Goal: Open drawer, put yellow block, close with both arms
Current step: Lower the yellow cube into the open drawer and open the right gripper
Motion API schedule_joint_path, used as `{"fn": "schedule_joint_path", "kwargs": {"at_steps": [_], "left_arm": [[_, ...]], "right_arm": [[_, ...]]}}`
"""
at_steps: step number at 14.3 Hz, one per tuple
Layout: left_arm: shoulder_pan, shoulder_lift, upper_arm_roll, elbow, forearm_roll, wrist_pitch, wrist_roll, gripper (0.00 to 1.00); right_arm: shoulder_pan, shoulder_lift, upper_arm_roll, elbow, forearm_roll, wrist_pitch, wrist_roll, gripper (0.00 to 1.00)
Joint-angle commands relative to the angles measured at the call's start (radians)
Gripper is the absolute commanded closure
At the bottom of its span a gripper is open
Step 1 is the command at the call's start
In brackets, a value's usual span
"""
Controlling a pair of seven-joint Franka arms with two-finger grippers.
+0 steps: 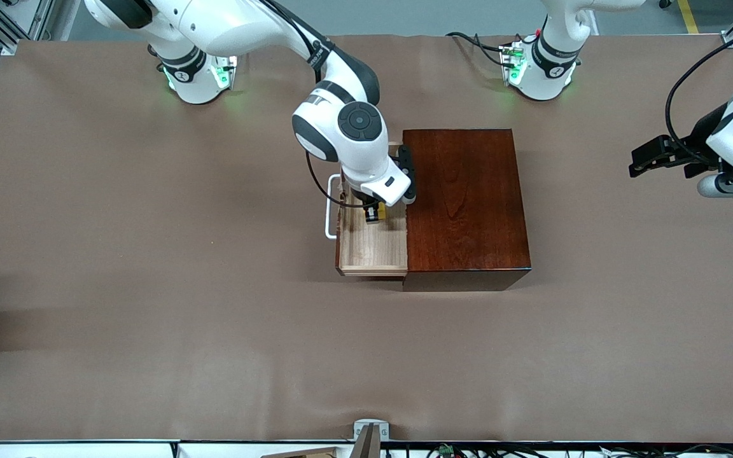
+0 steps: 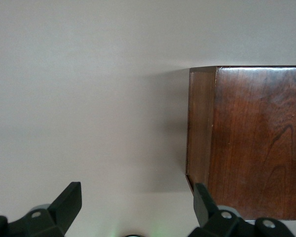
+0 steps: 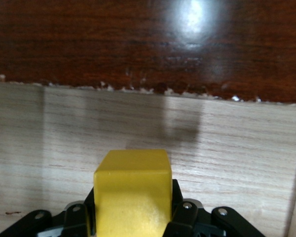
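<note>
Down inside the open drawer [image 1: 373, 245], the yellow block [image 3: 132, 190] sits clamped in the right gripper [image 1: 373, 213] over the pale floor. Its wooden box [image 1: 465, 203] stands on a brown table [image 1: 150, 286]. Toward the table's end, the left gripper [image 2: 133, 205] waits with fingers apart.

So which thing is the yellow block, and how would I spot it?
Find the dark reddish-brown wooden box mid-table; its pale drawer is pulled out toward the right arm's end. Over that drawer the right gripper holds the yellow block between its fingers. It is the only bright yellow thing there, a small plain cube.
</note>
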Motion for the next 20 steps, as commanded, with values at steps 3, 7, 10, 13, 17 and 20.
{"fn": "schedule_joint_path", "kwargs": {"at_steps": [3,7,10,13,17,20], "left_arm": [[0.005,0.006,-0.006,0.016,0.014,-0.001,-0.011,0.0],[0.002,0.008,-0.006,0.016,0.014,-0.001,-0.011,0.0],[-0.009,0.008,-0.007,0.018,0.011,-0.001,-0.013,0.0],[-0.033,0.01,-0.009,0.019,-0.017,0.003,-0.013,0.0],[-0.052,0.019,-0.023,0.026,-0.019,0.022,-0.013,0.0],[-0.05,0.023,-0.021,0.026,-0.017,0.022,-0.013,0.0]], "right_arm": [[0.024,0.015,-0.007,0.03,-0.045,-0.009,0.044,0.0],[0.023,0.012,-0.007,0.03,-0.046,-0.011,0.048,0.0],[0.011,0.001,-0.007,0.031,-0.045,-0.016,0.05,0.0],[0.006,-0.042,-0.007,0.03,-0.043,-0.032,0.05,0.0],[-0.018,-0.106,-0.005,0.031,-0.04,-0.095,0.05,0.0],[-0.112,-0.146,-0.003,0.03,-0.036,-0.152,0.05,0.0]]}}
